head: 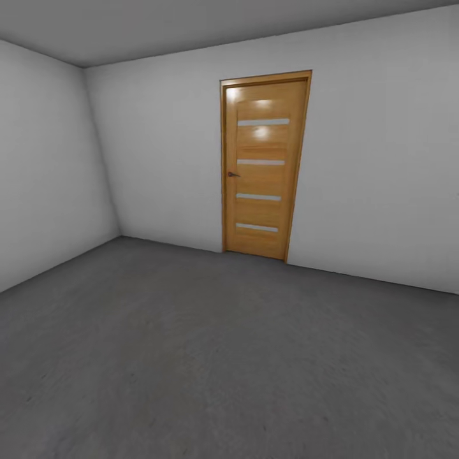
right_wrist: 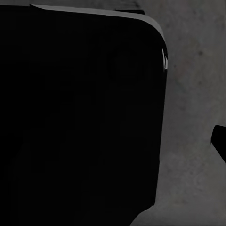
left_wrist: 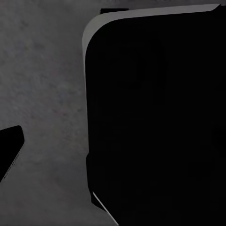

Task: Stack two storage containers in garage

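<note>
Neither pincer's state can be told from these pictures: each wrist camera is looking down past a large black rounded body (left_wrist: 155, 122) with a pale edge, and whether the fingers are standing wide or narrow is not readable. A small black wedge (left_wrist: 8, 150) is poking into the left wrist picture at one edge, standing apart from the big black mass, but what part it is cannot be told. A similar black tip (right_wrist: 220, 141) is showing at the edge of the right wrist picture, beside another black rounded body (right_wrist: 80, 117). Behind these shapes, both wrist cameras are looking onto mottled dark grey concrete (right_wrist: 193, 122).

From the head camera, the garage is lying open ahead. The floor (head: 210, 357) is stretching from near to far as matte, dark grey concrete. Pale grey walls (head: 159, 153) are meeting in a corner at the far left, under a grey ceiling (head: 191, 25). An orange-wood door (head: 262, 167) with four glass slats is standing shut in the far wall, slightly right of centre, with a small dark handle (head: 233, 173) on its left edge. Light is glinting on the door's upper panels.
</note>
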